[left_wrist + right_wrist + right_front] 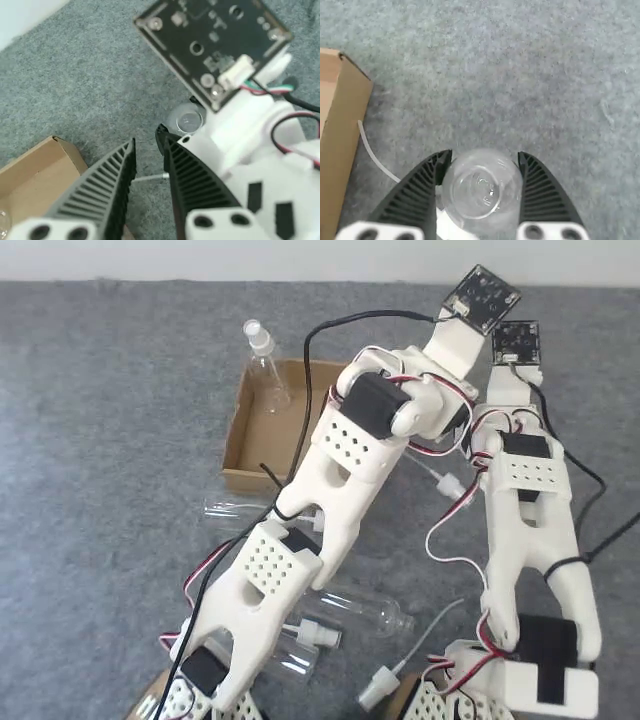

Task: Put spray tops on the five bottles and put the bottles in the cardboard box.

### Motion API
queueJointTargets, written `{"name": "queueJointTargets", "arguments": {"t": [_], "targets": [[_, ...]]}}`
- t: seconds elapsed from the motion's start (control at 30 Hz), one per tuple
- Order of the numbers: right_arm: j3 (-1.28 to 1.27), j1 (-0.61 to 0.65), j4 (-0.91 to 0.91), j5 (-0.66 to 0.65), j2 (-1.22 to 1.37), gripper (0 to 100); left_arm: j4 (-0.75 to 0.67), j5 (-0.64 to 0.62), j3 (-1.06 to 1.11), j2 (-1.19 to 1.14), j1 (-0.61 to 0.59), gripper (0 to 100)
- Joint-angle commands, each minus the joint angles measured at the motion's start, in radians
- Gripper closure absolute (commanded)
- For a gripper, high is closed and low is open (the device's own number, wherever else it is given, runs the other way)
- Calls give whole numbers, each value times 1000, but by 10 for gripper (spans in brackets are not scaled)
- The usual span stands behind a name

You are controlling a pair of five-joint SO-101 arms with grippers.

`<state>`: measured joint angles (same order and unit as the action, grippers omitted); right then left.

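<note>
Gripping a clear bottle (479, 187) end-on between its two dark jaws, the right pincer (485, 156) hangs over the grey counter (545, 60), near a corner of the cardboard box (340, 115). A thin white tube (372, 155) lies on the counter between the box and this pincer.

The left pincer (146, 147) sits close by with its jaws a little apart and nothing clearly clamped. A short piece of tube shows across the gap, and I cannot tell whether it touches the jaws. Past them, the clear bottle shows just beneath the right arm's camera board (215, 45).

From the high view, the left arm (340, 460) stretches across the near right part of the box, and the right arm (530, 500) runs alongside it. The box is open-topped. A fitted bottle (266, 365) with its spray top on stands at the box's far left corner.

Three more bottles lie on the counter:
- The front bottle (232, 510) is just in front of the box.
- The middle bottle (378, 612) is between the arms.
- The near bottle (296, 655) is by the left arm's base.

Three spray tops lie loose:
- The first spray top (452, 485) is between the arms.
- The second spray top (322, 632) is just beside the near bottle.
- The third spray top (383, 685) is near the right arm's base.
</note>
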<state>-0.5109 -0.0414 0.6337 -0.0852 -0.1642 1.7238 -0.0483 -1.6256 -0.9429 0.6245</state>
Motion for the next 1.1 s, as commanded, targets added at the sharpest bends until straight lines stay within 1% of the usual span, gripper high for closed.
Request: {"name": "queueJointTargets", "arguments": {"t": [0.0,0.17,0.4,0.53,0.77,0.97,1.07], "targets": [[18,22,87,-6,-127,918,31,-12,-47,86,0,910],[17,4,147,-8,-196,916,31,-12,-47,81,0,910],[17,-119,211,-8,-337,918,31,-5,-45,80,-2,909],[14,-219,245,-8,-404,916,32,5,-42,78,-15,908],[12,-412,323,-9,-475,916,32,172,-27,78,-48,909],[12,-561,361,-14,-484,918,31,253,119,83,-43,907],[12,-633,354,-14,-484,918,31,338,185,80,-20,906]]}}
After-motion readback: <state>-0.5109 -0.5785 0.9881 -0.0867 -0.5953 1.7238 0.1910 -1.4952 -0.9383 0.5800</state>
